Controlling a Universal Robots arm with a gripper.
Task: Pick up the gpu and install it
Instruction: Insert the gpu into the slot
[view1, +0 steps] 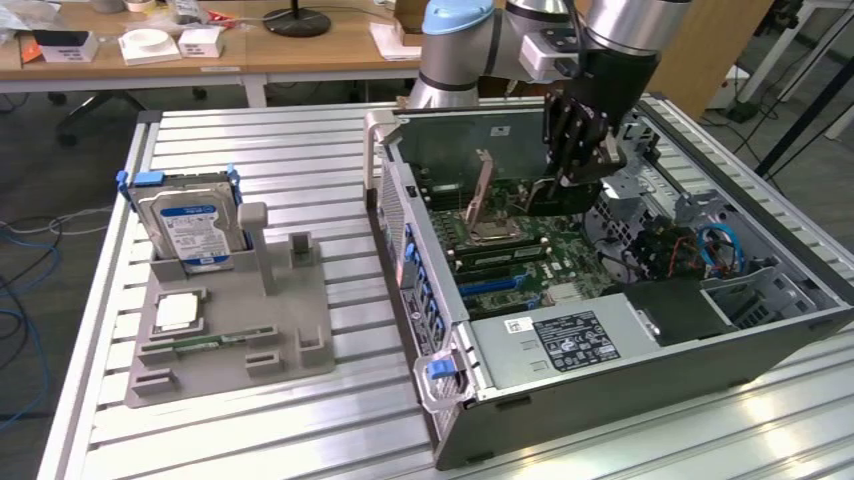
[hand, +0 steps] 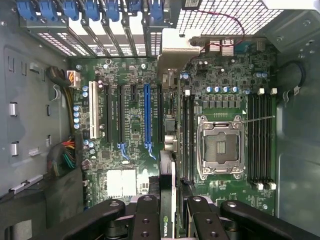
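My gripper reaches down into the open computer case from above. It is shut on the gpu, a thin dark card seen edge-on in the wrist view, with a green logo near the fingers. The card's silvery end bracket points toward the case's slotted rear wall. The card hangs above the motherboard, just beside the long blue slot and between it and the memory slots. In the exterior view the gpu shows as a dark piece below the fingers, over the board.
A CPU socket lies beside the card. On the exterior view's left, a grey fixture holds a blue-labelled hard drive, a square chip and a green memory stick. The power supply fills the case's near end.
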